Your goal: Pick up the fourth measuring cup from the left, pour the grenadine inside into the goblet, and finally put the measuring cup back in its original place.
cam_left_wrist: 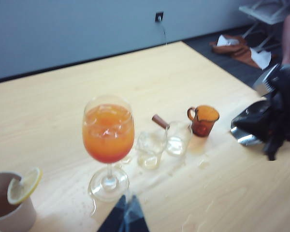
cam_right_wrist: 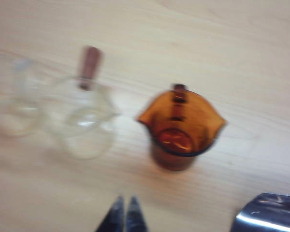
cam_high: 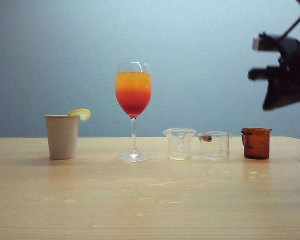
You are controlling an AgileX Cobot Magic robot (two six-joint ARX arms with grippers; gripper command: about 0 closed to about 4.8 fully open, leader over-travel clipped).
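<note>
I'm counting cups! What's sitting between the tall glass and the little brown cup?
Two clear measuring cups, side by side, sit between the goblet and the fourth measuring cup; the exterior view shows it.

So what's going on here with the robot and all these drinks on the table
Nothing is being held right now. The tall clear stemmed goblet holds a layered orange and red drink. The small amber measuring cup stands on the wooden table, right of two clear measuring cups, looking nearly empty. The right gripper hangs shut above it, off the table. The left gripper waits well away from the goblet.
</note>
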